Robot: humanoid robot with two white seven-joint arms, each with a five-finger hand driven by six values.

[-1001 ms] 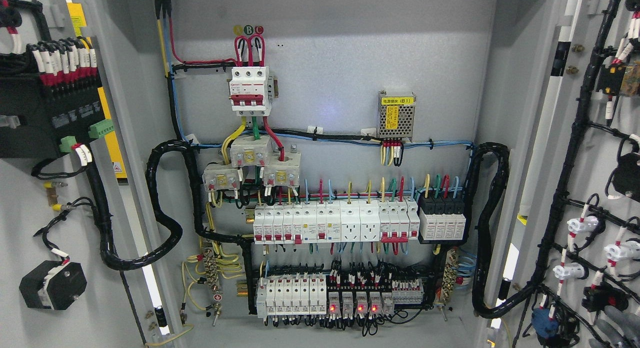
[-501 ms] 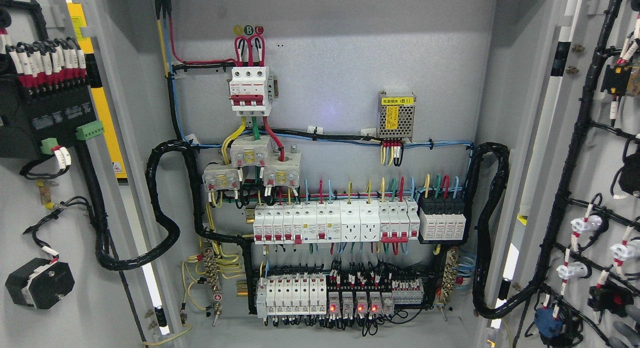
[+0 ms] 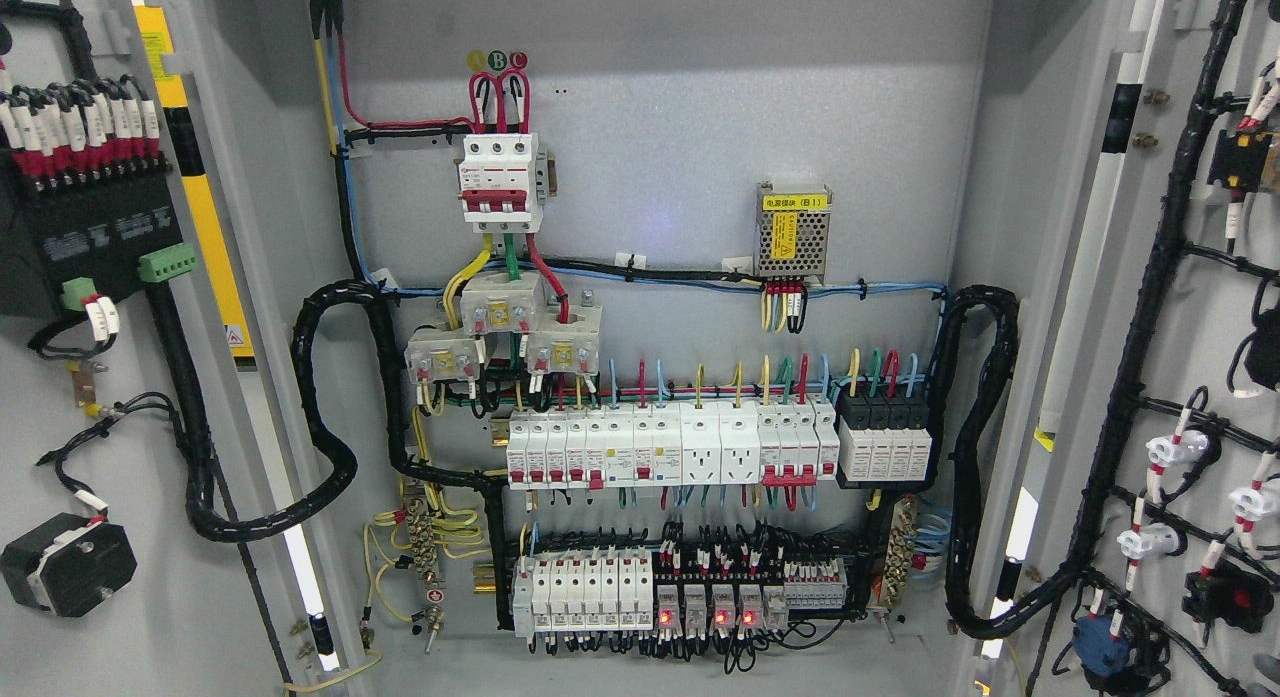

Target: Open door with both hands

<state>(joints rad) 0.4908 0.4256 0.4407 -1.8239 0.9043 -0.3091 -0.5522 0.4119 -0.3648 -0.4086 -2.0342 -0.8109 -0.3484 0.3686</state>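
Of the robot hands, only the right one's grey fingertips are in view, at the lower right edge, so their state cannot be told, nor places judged from them. The grey metal left door leaf (image 3: pixel 60 637) and grey metal right door leaf (image 3: pixel 1200 97) stand swung wide, exposing the white breaker rows (image 3: pixel 660 447). Opening appears essentially complete.

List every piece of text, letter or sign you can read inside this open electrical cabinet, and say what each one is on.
"A", "B", "C": round coloured markers above the three-pole breaker.
"(B1)", after Chinese characters too small to read: yellow label on the power supply module.
Warning triangle, no words legible: yellow strip on the cabinet frame beside the left door.
Breaker and relay print: too small.
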